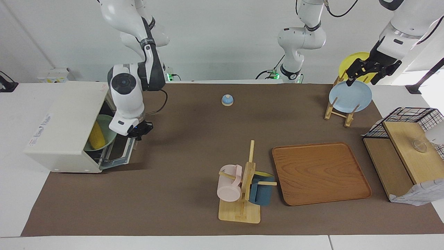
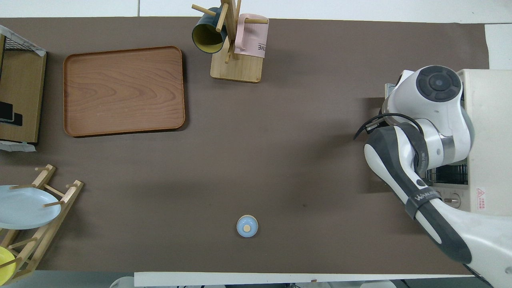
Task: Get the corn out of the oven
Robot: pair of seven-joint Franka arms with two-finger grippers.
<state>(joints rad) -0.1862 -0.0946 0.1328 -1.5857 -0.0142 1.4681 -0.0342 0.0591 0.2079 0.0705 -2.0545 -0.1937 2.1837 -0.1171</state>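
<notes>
The cream-white oven (image 1: 66, 125) stands at the right arm's end of the table with its door (image 1: 119, 152) folded down. Inside, the yellow corn (image 1: 96, 135) lies in a pale green bowl (image 1: 108, 129). My right gripper (image 1: 140, 130) hangs just over the open door, in front of the oven's mouth and apart from the corn. In the overhead view the right arm covers the oven's (image 2: 488, 132) mouth, so corn and gripper are hidden there. My left gripper (image 1: 362, 80) waits open over the plate rack.
A plate rack (image 1: 338, 111) holds a blue plate (image 1: 350, 97) and a yellow plate (image 1: 353, 59). A wooden tray (image 1: 321, 173), a mug tree (image 1: 242, 194) with a pink and a blue mug, a small blue lidded pot (image 1: 227, 100) and a wire shelf (image 1: 406, 146) stand on the brown mat.
</notes>
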